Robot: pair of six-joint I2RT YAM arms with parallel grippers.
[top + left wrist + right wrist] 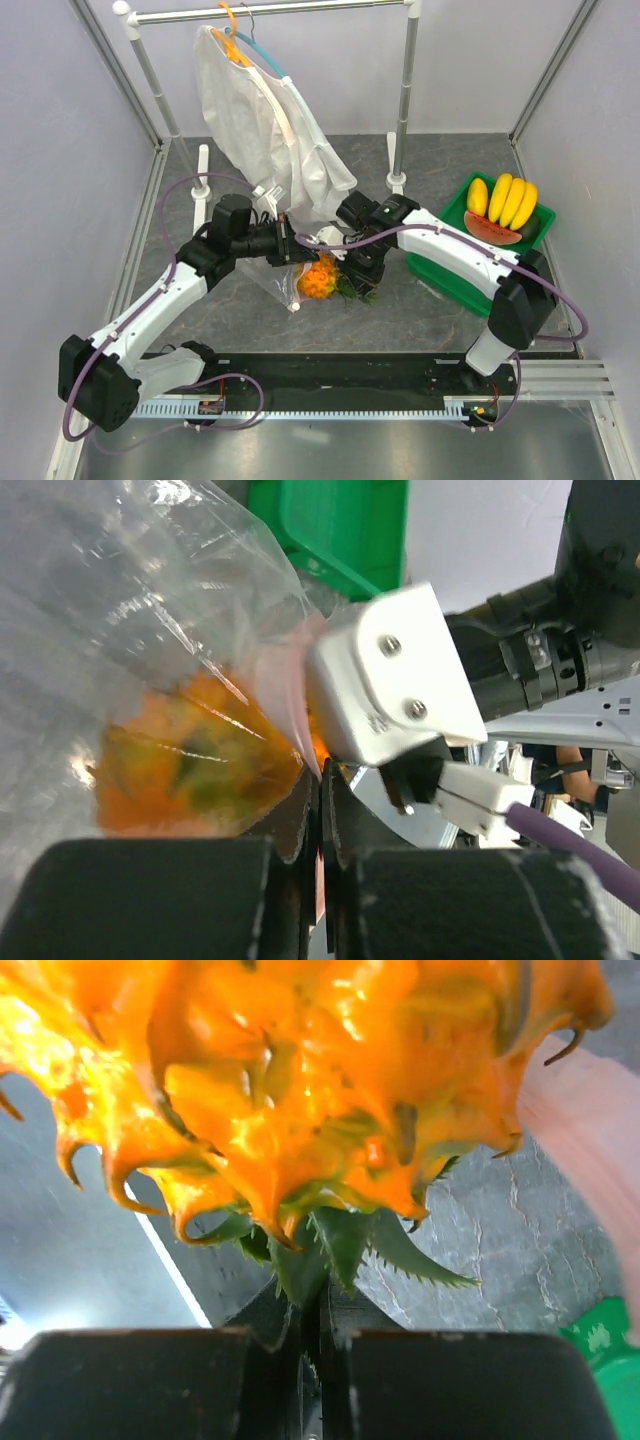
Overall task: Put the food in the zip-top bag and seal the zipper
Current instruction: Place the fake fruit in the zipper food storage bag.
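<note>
While the left gripper (pixel 320 820) is clamped on the mouth edge of the zip-top bag (pixel 275 285), pinching film right by the pinkish zipper (pixel 285 695), the step in hand looks like loading the first item, the pineapple (pixel 300 1080)

Left wrist view shows the orange body through the clear film, so I'd judge it at least partly inside the mouth. How deep, can't tell. The bag hangs from that gripper down toward the desk (pixel 400 320)

Right gripper (pixel 320 1310) is clenched on the pineapple's green leaves (pixel 340 1245), with the fruit body just past its fingertips, at the bag opening

Far right: banana bunch (pixel 505 200) and watermelon slice (pixel 492 230) sit in the green tray (pixel 440 278), well apart from both grippers, not bagged yet

Next move, my read: right pushes the pineapple fully past the zipper line, lets go of the leaves and backs out without dragging the film, while left holds the mouth open. Risk: spiky skin snagging the soft film. Sealing is far off
</note>
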